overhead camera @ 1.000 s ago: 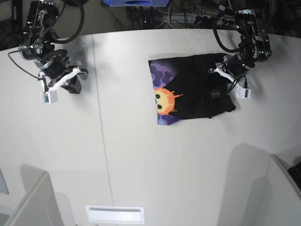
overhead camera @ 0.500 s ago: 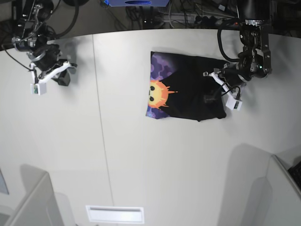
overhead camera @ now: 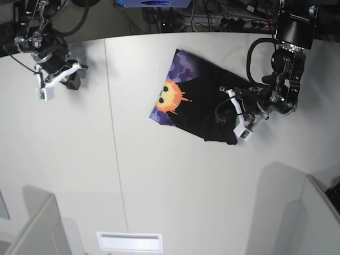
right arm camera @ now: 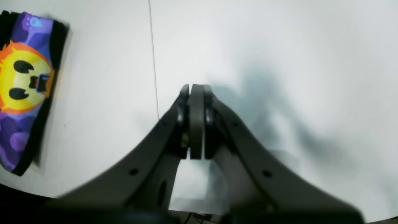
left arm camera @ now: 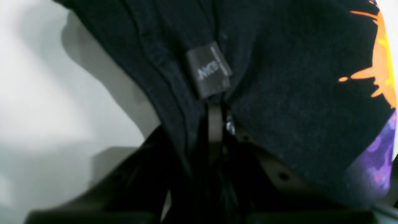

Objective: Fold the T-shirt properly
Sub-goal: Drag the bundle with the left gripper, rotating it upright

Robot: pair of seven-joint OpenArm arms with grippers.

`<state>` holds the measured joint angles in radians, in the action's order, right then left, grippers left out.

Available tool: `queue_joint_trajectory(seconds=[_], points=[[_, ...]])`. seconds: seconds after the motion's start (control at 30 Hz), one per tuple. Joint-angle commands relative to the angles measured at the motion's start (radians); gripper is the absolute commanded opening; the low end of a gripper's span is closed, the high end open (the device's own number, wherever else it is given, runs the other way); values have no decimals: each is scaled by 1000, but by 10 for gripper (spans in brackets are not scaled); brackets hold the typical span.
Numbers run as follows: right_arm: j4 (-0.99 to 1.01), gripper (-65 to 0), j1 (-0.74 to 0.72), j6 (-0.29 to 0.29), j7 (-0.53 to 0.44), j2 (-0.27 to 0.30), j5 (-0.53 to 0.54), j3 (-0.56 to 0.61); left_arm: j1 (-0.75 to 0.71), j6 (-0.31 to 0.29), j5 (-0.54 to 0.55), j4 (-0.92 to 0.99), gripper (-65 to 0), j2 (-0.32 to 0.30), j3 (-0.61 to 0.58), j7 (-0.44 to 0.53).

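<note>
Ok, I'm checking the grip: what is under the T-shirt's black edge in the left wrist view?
Under the T-shirt's black edge is the white table; by the sewn label, the left gripper is clamped on the fabric from above. Cloth covers the fingertips; bare table shows beside it.

My two arms are black, built of blocky jointed segments with thick black cables looping off them. My right gripper (right arm camera: pixel 196 93) has dark grey, matte fingers (right arm camera: pixel 196 124) that widen towards the base into broad flat plates, each with small round screw holes. My left gripper (left arm camera: pixel 215 124) shows the same dark plates, with a screw hole and a small shiny metal fitting near the fingers. In the base view each wrist carries a small white box-shaped camera module on a white bracket.
</note>
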<state>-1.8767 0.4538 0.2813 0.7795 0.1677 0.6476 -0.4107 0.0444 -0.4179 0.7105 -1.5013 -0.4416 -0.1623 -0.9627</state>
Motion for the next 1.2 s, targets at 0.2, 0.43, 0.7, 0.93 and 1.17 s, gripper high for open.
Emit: queue_joint_trajectory(seconds=[0.2, 0.43, 0.7, 0.93, 1.17], points=[[-17, -650, 7, 8, -18, 10, 13, -6, 130, -3, 5, -12, -650, -72, -188, 4], [-17, -650, 7, 8, -12, -21, 13, -34, 191, -9, -303, -91, -650, -72, -349, 4], [-17, -650, 30, 8, -10, -75, 13, -121, 223, -201, -544, -134, -650, -23, -415, 8], [-17, -650, 46, 8, -12, -95, 13, -127, 216, -280, -753, -107, -650, 16, -457, 212], [-17, -650, 56, 8, -12, -95, 13, -126, 225, -280, -837, -86, -650, 14, -583, 353]])
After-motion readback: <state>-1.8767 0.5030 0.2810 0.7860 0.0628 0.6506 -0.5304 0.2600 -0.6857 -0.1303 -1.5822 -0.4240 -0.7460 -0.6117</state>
